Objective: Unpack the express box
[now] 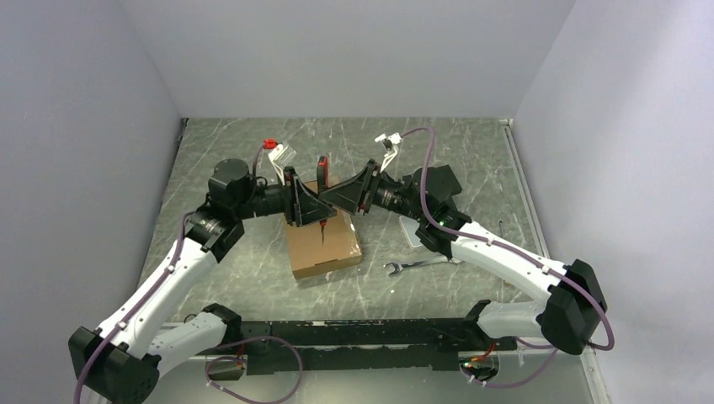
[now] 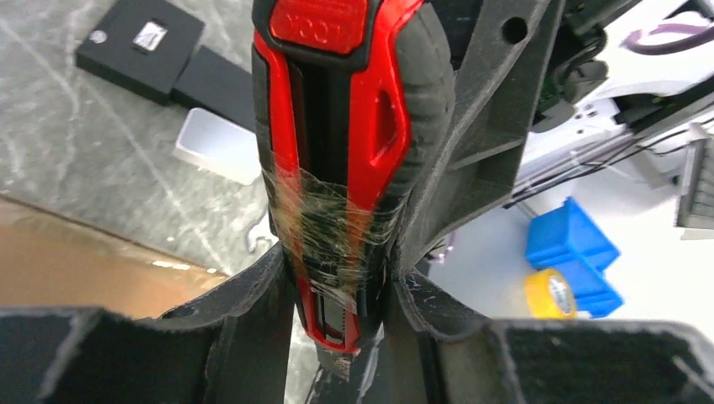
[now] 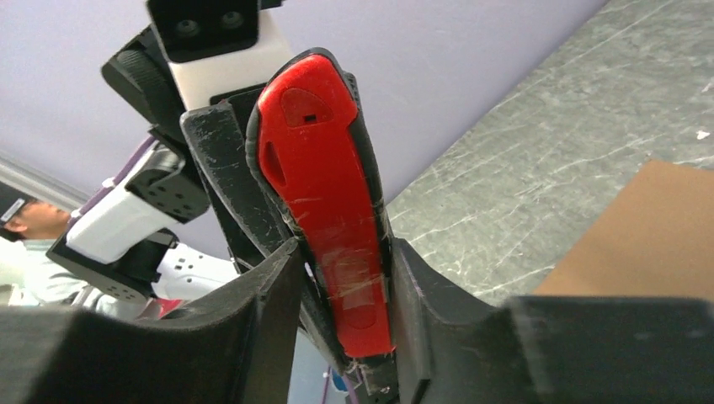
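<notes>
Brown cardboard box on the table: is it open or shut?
Shut. From above, the express box lies flat with its lid down; nothing inside shows.

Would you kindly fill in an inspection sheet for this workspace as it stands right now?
Surface: grey veined table, no spills seen.
Job's things: express box lies flat mid-table and looks closed.
Clutter: wrench on the table right of the box; black flat boxes lie on the table in the left wrist view.
Grippers: left gripper and right gripper both have jaws shut on a red utility knife, from opposite sides, above the box.
Cables: purple cable along each arm, clear of the box.
Surroundings: plain walls; blue bins, yellow tape roll and a person beyond the table.
</notes>
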`<state>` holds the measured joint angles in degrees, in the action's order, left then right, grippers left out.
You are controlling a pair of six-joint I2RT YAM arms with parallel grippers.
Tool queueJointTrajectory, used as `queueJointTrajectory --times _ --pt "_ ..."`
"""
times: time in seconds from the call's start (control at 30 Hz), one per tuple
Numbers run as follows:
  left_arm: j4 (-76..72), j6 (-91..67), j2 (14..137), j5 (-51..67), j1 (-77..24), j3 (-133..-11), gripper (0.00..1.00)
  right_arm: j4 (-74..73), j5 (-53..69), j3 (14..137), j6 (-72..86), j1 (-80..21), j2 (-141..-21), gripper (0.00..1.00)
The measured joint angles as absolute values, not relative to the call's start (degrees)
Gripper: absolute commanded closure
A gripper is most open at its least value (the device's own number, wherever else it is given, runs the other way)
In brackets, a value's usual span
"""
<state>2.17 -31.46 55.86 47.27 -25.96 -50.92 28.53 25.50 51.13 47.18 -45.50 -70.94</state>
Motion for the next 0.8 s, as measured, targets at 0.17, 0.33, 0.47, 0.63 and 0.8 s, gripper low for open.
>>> queueJointTrajectory --times 0.17,0.33,0.47,0.63,0.8 --pt "15.16 -20.32 55.88 39.24 -25.78 -56.18 1.00 22.39 22.81 53.45 46.92 -45.91 -71.07 0.25" --pt "24.64 -12.19 55.88 30.35 -25.36 -59.86 1.00 14.00 19.40 56.69 47.09 -45.95 -71.75 0.08" --pt "29.04 -7.51 55.88 23.70 -25.36 -60.73 1.00 7.14 15.35 59.51 47.16 -45.95 -72.27 0.00" --pt "33.39 -3.97 55.88 15.03 -25.36 -60.73 1.00 -1.39 7.92 62.04 47.90 -45.91 -72.31 0.00" --pt "34.63 -2.74 55.99 10.02 -25.34 -59.90 1.00 -7.29 4.84 64.51 51.33 -43.94 -73.87 0.00"
